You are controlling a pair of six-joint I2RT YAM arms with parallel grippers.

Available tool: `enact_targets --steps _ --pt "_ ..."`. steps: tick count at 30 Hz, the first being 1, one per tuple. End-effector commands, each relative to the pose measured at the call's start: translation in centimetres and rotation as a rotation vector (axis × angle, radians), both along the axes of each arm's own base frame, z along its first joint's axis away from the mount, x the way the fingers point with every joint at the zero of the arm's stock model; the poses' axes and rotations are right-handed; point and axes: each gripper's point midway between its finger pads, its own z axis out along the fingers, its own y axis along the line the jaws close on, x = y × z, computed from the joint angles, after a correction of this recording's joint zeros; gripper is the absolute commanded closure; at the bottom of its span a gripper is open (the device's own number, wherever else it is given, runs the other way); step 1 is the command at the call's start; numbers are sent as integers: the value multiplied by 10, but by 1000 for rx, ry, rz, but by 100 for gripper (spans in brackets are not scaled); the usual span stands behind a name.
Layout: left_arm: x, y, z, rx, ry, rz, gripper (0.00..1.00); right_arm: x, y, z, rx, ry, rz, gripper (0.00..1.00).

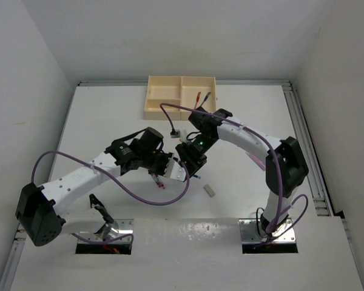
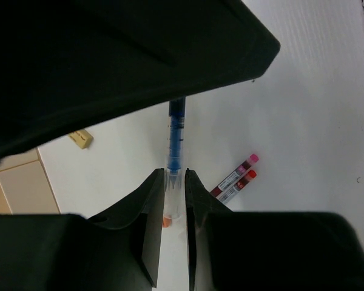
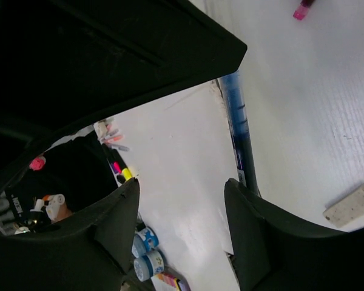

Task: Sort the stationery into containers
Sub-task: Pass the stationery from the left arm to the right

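Clamping the left gripper (image 2: 174, 179) tight on the blue pen (image 2: 176, 130) at its clear end, pointing the barrel straight out past the fingertips. Working well above mid-table, reaching in from the left. Needing a handover next, probably, to the right gripper. Holding the right gripper (image 3: 181, 185) close alongside, fingers spread, gripping nothing. Leaving two red pens (image 2: 233, 180) lying just beside.
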Motion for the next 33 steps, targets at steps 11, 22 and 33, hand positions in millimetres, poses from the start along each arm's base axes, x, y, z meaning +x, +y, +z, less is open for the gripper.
enact_targets --steps 11,22,33 --pt "-6 -8 19 -40 -17 -51 89 30 15 18 44 -65 -30 45" --pt "-9 -9 16 -42 -9 -58 89 34 5 19 39 -118 -24 44" --pt "8 -13 44 -119 -20 -4 90 26 3 0 2 -137 55 56"
